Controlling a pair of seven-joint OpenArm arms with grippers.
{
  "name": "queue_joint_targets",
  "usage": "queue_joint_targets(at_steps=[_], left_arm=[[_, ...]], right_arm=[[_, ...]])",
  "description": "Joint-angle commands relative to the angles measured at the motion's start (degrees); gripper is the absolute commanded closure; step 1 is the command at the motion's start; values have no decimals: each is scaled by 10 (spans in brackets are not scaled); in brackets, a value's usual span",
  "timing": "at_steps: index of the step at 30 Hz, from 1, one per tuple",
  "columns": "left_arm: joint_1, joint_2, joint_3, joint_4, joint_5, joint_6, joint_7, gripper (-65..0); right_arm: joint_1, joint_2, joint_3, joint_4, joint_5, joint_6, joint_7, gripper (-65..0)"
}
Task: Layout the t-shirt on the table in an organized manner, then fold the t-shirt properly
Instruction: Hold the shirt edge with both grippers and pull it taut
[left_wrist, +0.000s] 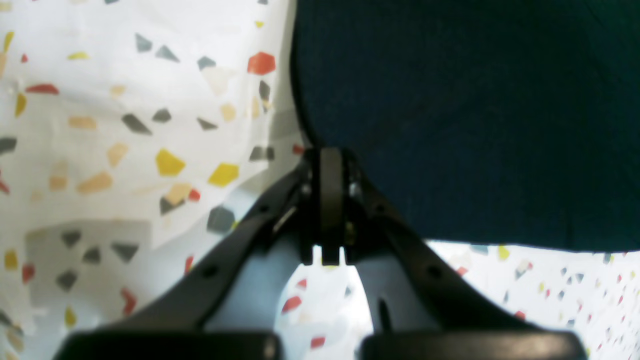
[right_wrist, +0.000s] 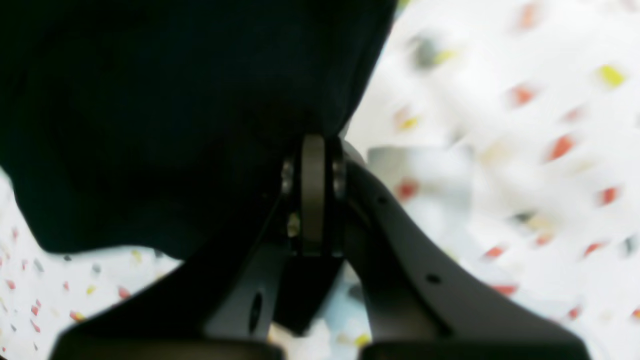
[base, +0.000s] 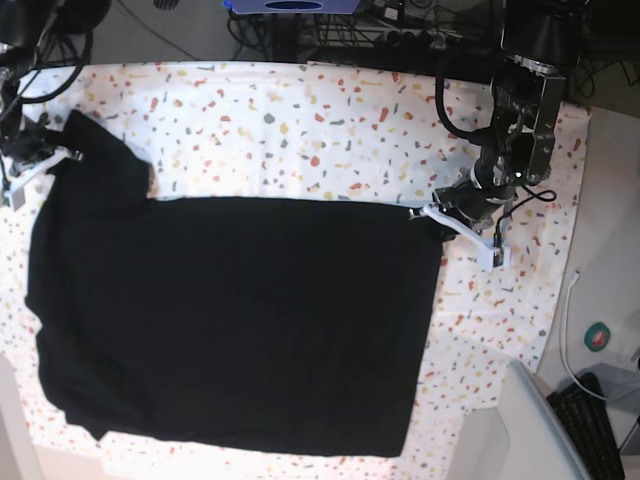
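The black t-shirt (base: 230, 320) lies spread over most of the table (base: 330, 130), which is white with small red, yellow and grey flecks. Seen from the base view, the cloth forms a broad dark block with a fairly straight top edge, a rounded lower left corner and a sleeve or corner pulled up toward the far left. The left gripper (base: 432, 212) sits at the shirt's upper right corner in that view, and its jaws are pressed together on the fabric edge; in the left wrist view the closed tips (left_wrist: 330, 160) meet right where the dark cloth ends, with bare table to one side and below. The right gripper (base: 45, 150) is at the upper left corner of the shirt in the base view, where the cloth rises to a point. In the right wrist view its jaws (right_wrist: 314, 150) are also closed tight, with the black fabric bunched at the tips and hanging over much of the frame, and the table beyond it looks blurred.
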Motion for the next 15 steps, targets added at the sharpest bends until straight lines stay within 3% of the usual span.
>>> queue_joint_targets(at_steps=[1, 7, 15], left_arm=[[3, -13, -3, 15, -2, -3, -8, 0], [48, -29, -8, 53, -3, -3, -9, 0], [122, -30, -100, 140, -3, -3, -5, 0]], right_arm=[[-14, 9, 3, 20, -5, -2, -8, 0], [-79, -5, 4, 110, -5, -3, -30, 0], [-94, -2, 4, 131, -5, -2, -68, 0]])
